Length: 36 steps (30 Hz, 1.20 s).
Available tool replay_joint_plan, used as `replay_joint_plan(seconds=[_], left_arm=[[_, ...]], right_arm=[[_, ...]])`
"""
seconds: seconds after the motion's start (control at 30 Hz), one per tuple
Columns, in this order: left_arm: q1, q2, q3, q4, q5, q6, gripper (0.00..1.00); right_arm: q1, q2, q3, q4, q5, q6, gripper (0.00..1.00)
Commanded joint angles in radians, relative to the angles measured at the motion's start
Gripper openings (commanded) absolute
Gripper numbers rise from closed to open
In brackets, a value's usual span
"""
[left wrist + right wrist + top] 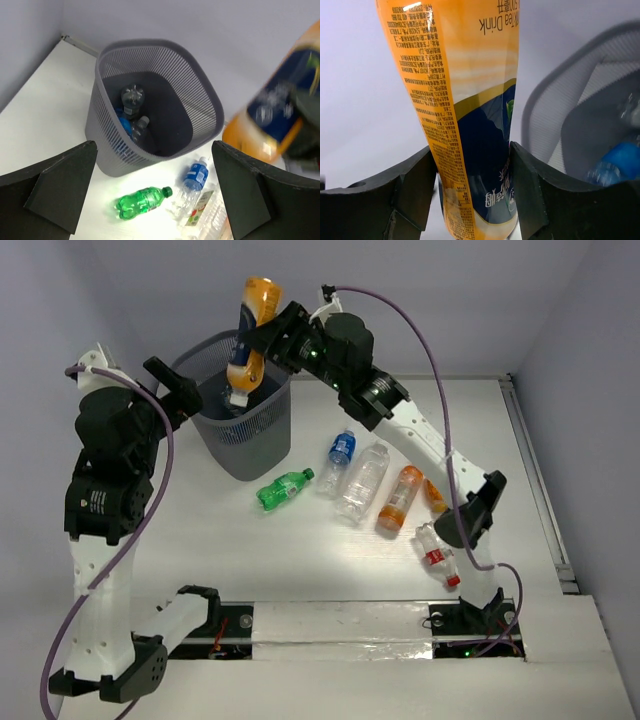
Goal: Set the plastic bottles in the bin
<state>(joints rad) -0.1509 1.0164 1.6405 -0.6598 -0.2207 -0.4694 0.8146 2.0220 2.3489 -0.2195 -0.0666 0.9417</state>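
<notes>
The right claw (262,342) is clenched on the orange tea bottle (258,310). The bottle hangs nearly upright, cap down, over the mouth of the mesh bin (255,452), which stands towards the bench's far left corner. Letting go should drop it straight in. At least three binned bottles (133,96) lie inside. The left claw (172,383) is spread wide and empty beside the bin's left rim. Six loose bottles (362,480) lie mid-bench.
</notes>
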Motion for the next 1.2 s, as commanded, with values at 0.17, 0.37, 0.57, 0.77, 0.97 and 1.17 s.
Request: replay_joint_plan(seconds=[0.17,0.37,0.57,0.77,0.97,1.17], left_arm=[[-0.021,-0.085,-0.122,0.080,0.107,0.032,0.99],[-0.105,-0.024,-0.070,0.019,0.107,0.095,0.99],[-0.142,0.016,-0.050,0.003,0.188,0.101,0.81],[-0.217,0.092,-0.059,-0.009,0.290,0.065,0.20],[-0.530,0.270,-0.113,0.037,0.146,-0.003,0.05],[-0.569,0.510,-0.094,0.062,0.083,-0.015,0.20]], right_arm=[[-0.020,0.193,0.297,-0.016,0.221,0.039,0.68],[-0.020,0.230,0.297,-0.082,0.212,-0.040,1.00],[-0.040,0.112,0.201,-0.058,0.200,-0.101,1.00],[-0.101,-0.213,-0.259,0.026,0.220,-0.202,0.57],[-0.196,-0.737,-0.971,0.053,0.226,-0.210,0.03],[-0.281,-1.133,-1.348,-0.177,0.272,-0.187,0.12]])
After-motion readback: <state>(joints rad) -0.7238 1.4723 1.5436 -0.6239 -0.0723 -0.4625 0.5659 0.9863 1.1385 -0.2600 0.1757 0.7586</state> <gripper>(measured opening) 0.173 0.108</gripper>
